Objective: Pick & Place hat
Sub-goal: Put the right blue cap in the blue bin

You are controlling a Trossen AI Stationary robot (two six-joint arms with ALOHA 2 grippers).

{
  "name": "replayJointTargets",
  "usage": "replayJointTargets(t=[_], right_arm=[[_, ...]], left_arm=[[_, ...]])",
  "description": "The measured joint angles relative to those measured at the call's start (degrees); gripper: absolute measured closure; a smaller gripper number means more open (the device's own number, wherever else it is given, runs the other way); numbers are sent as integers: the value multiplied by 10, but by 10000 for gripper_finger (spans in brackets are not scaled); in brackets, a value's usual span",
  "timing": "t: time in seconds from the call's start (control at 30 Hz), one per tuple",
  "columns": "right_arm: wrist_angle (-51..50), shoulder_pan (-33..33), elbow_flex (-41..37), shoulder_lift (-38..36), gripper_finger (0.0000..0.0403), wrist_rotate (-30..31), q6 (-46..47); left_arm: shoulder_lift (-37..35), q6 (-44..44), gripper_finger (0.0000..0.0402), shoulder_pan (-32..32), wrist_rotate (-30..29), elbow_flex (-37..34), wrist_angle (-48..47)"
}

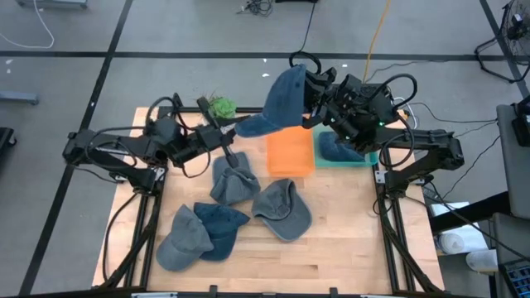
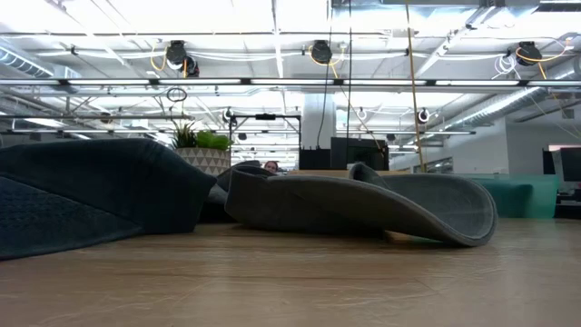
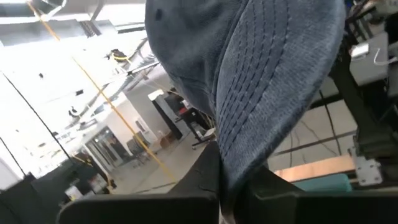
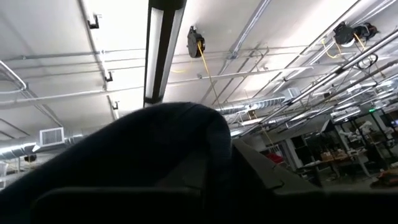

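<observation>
Wooden bench (image 1: 331, 248) on grey shop floor, both arms reaching over far edge. Blue hat (image 1: 281, 99) held aloft betw. both arms, above far edge, over orange bin (image 1: 291, 154): prob. mid-handover or spreading for drop. Left gripper (image 1: 234, 126) clenched on brim, cloth pinched betw. fingers in left wrist view. Right gripper (image 1: 313, 91) at crown; cloth fills right wrist view, jaws near closed but grasp or release – cannot tell. Teal bin (image 1: 352, 159) next to orange bin, toward right edge, dark hat inside. Four loose hats (image 1: 232, 211) mid-bench and near-left, well clear. Small plant (image 1: 220, 106) at far edge, close to left forearm – snag risk.
</observation>
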Motion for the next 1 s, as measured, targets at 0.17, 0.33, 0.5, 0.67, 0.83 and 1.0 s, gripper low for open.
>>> replayJointTargets(t=[0.17, 0.33, 0.5, 0.67, 0.83, 1.0], right_arm=[[-40, 0, 0, -5, 321, 1, 7], [-64, 0, 0, -5, 271, 2, 15], [-80, 8, 0, -7, 230, 0, 15], [-110, 18, 0, -8, 217, 2, 45], [-202, 19, 0, -8, 218, 2, 124], [-310, 19, 0, -8, 224, 1, 219]], left_arm=[[-31, 42, 393, 0, -25, 0, -2], [-71, 83, 393, 0, -33, 0, -21], [-112, 119, 393, 0, -68, 0, -64], [-154, 141, 393, 0, -98, 0, -117], [-189, 158, 393, 0, -120, 0, -176], [-221, 182, 393, 0, -137, 0, -243]])
